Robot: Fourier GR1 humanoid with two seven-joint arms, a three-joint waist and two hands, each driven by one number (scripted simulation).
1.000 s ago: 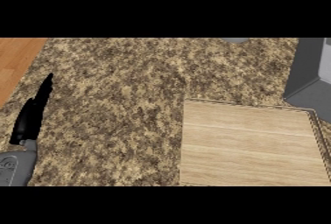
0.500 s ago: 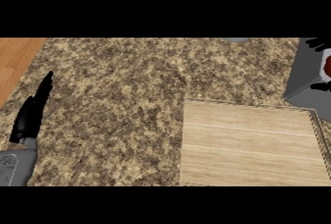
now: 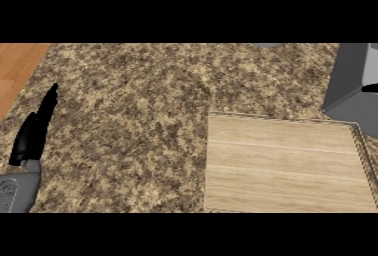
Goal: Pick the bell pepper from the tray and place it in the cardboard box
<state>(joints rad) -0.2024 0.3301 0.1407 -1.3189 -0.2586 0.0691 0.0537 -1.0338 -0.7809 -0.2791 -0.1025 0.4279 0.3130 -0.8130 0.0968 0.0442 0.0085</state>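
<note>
The bell pepper cannot be seen anywhere in the head view, so where it lies cannot be told. The tray [image 3: 280, 170] shows only its bare floor. It is a flat rectangle of pale wood with long straight grain lines running across it, edged by a thin raised rim with rounded corners. Its lower edge is cut off by the view.

Just beyond the tray's far right corner stands the box [image 3: 353, 80], plain grey with smooth flat walls and sharp edges. Only part of it is in view, and a dark strip shows at its right side.

The tray rests on the counter [image 3: 133, 100], a speckled stone top mottled in brown, beige and black. Far to the tray's upper left, past the counter's edge, lies a strip of warm orange-brown wood [image 3: 18, 65].

Well to the tray's left, at the view's edge, the left hand [image 3: 33, 135] is black and slim. Its fingers are straight, pointing up and away, grasping nothing. Its grey forearm [image 3: 15, 192] enters from the lower corner.
</note>
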